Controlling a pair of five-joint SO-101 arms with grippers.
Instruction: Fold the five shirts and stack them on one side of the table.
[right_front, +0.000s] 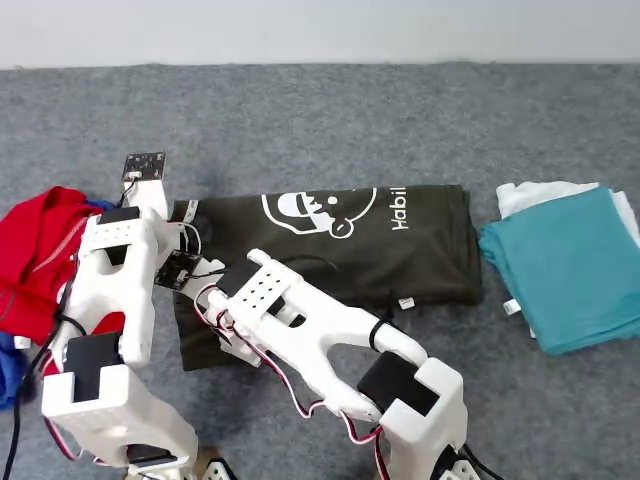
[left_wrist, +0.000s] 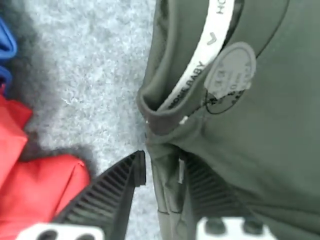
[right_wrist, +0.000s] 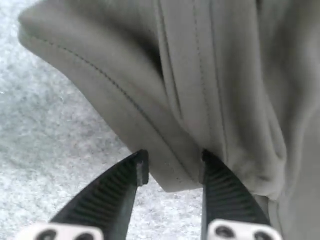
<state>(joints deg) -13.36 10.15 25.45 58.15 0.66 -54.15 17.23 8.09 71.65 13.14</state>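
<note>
The dark green shirt (right_front: 380, 250) lies in the middle of the desk (right_front: 300, 120), partly folded with its printed side up. It is the one we judge to be in hand. At one end of the desk a teal shirt (right_front: 565, 265) sits folded on top of a white shirt (right_front: 530, 195); this looks like the start of the stack. At the opposite end a red shirt (right_front: 35, 240) and a blue shirt (right_front: 8, 370) lie crumpled, apparently not yet folded.

Both arms are stationed at the same short end of the dark green shirt, the end nearest the red shirt.

- The left hand (left_wrist: 162, 167) is partly open. Its jaws straddle a bunched edge of cloth just beside the collar (left_wrist: 200, 65), and a sliver of desk shows between one jaw and the fabric, so the cloth is not clamped.
- The right hand (right_wrist: 172, 165) is also partly open. Its jaws stand either side of the stitched hem (right_wrist: 125, 110) at a corner of the same shirt, with nothing gripped.

We judge this two-corner placement to be preparation for a fold: taking one edge at both ends lets the cloth lift evenly and lie over itself without twisting.
</note>
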